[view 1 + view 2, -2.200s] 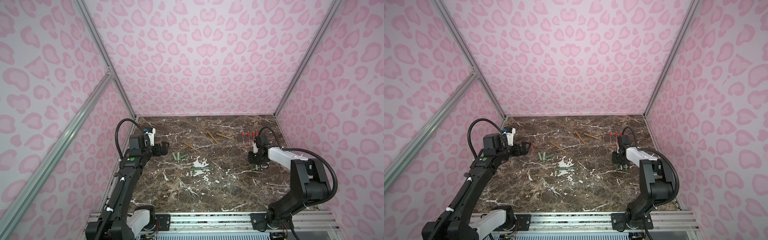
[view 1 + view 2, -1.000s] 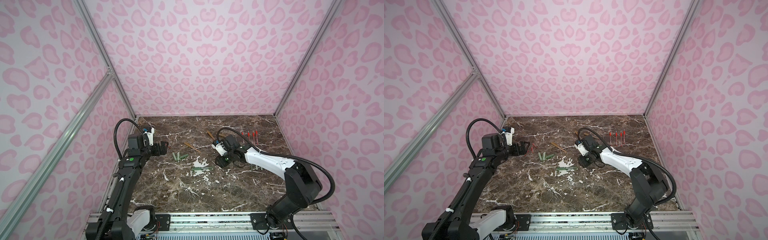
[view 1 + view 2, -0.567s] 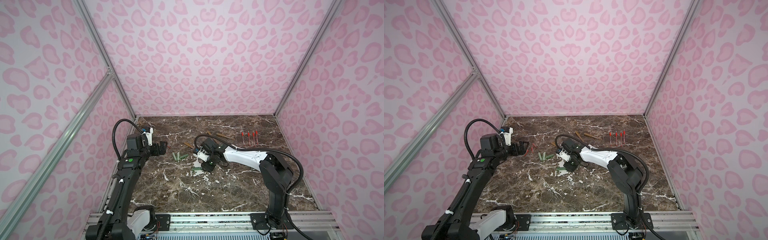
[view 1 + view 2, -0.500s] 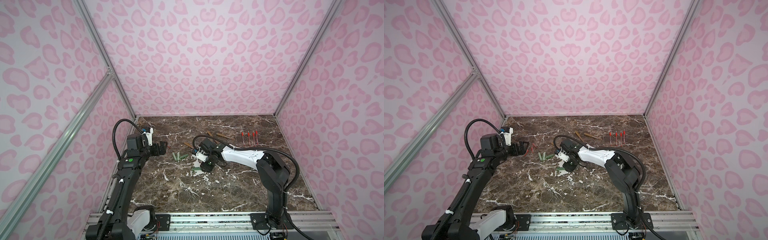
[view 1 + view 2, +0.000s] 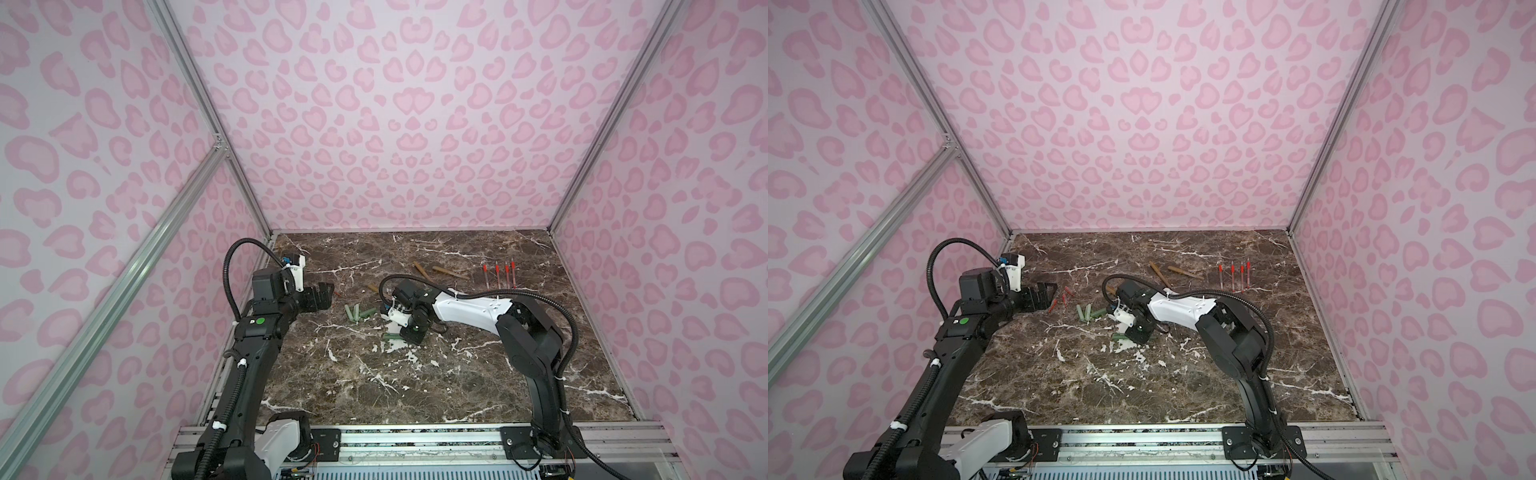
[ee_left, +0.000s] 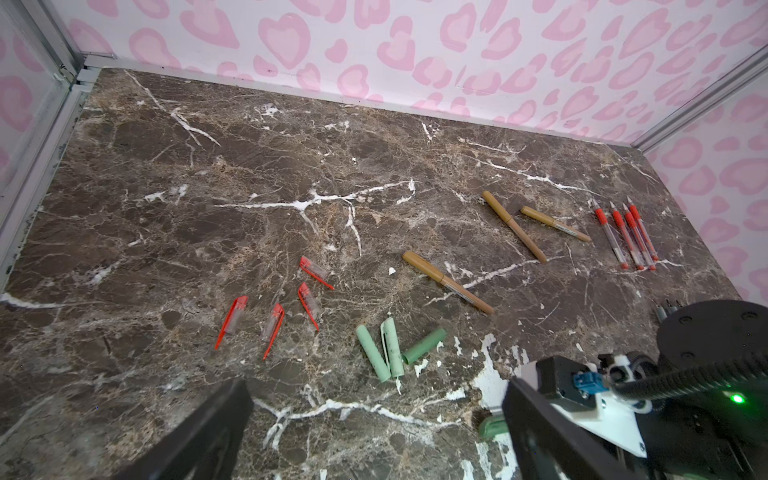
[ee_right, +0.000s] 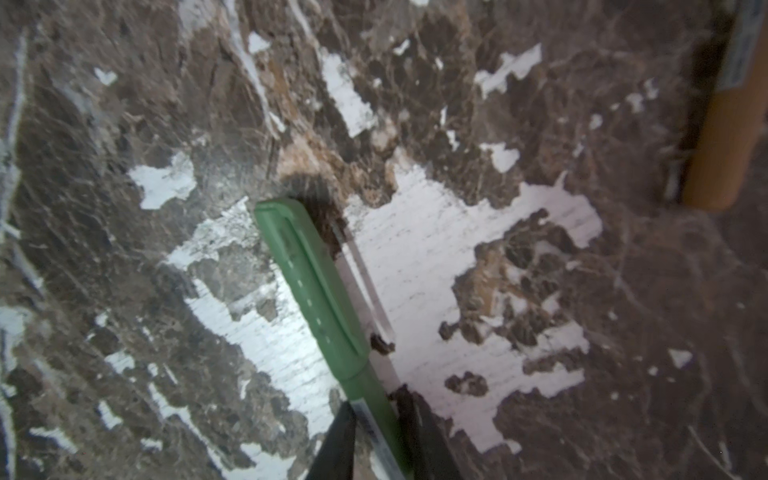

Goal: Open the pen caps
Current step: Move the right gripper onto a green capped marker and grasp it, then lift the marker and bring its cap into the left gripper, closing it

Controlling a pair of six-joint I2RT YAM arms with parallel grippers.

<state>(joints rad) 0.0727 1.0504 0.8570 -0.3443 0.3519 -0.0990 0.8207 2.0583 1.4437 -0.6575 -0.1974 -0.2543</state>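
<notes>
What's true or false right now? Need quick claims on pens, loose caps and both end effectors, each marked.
1. The right end effector pinches the barrel of the capped green plastic pen. True.
2. The left end effector is clamped on a cap. False: it is open and empty.
3. Four loose sage-green tube caps lie on the brown marble table. False: three.
4. The three tan-brown pens have their caps on. True.
5. The four uncapped red-grip pens touch the clear red-clip caps. False: the pens lie far right, the caps apart near the left end effector.
</notes>
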